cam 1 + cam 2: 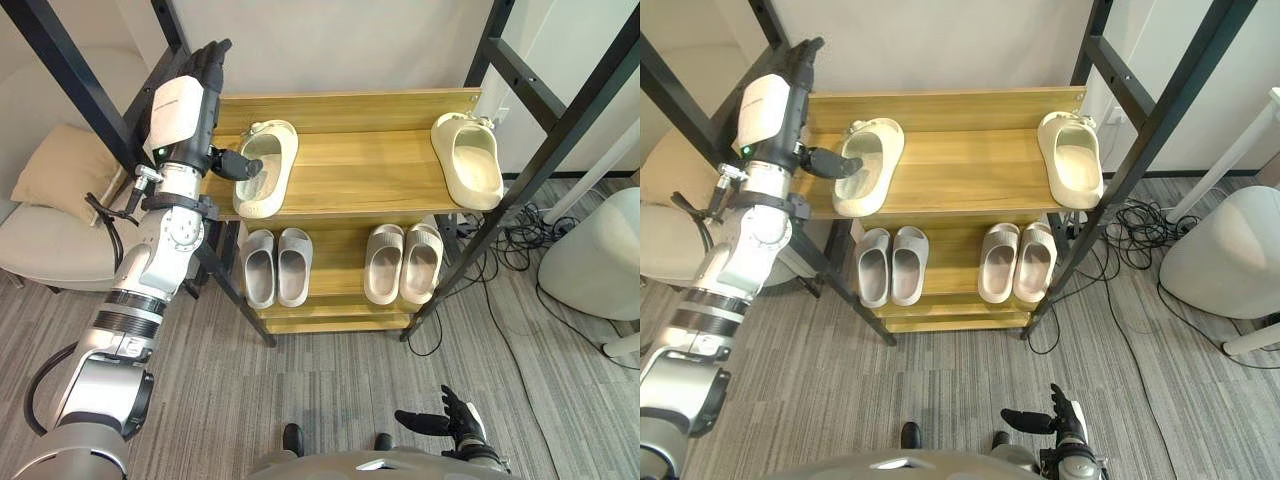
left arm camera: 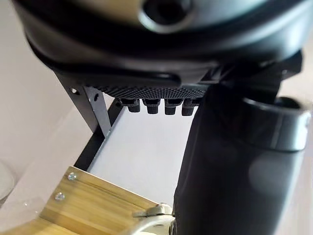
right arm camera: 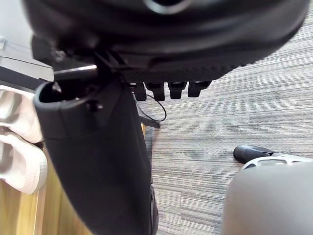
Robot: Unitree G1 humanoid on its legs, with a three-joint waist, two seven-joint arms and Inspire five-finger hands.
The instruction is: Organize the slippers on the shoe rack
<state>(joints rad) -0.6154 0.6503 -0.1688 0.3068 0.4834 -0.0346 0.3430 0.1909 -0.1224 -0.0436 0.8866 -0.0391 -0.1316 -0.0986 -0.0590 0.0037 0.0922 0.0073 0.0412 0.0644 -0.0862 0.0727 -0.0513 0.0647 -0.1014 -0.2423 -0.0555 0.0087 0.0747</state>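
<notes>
Two cream slippers lie apart on the wooden top shelf (image 1: 370, 170) of the rack: one at its left end (image 1: 268, 165), one at its right end (image 1: 468, 160). My left hand (image 1: 182, 105) is raised at the shelf's left edge, open, fingers straight toward the wall. Its thumb (image 1: 237, 163) reaches sideways to the left slipper's near rim; the left wrist view catches a bit of that slipper (image 2: 152, 213). Two pairs of grey slippers (image 1: 276, 265) (image 1: 403, 262) sit side by side on the lower shelf. My right hand (image 1: 450, 418) hangs low over the floor, open and holding nothing.
Black slanted frame posts (image 1: 545, 150) flank the rack on both sides. A beige armchair with a cushion (image 1: 60, 170) stands left of it. A white rounded bin (image 1: 595, 260) and loose cables (image 1: 520, 240) are on the striped carpet at the right.
</notes>
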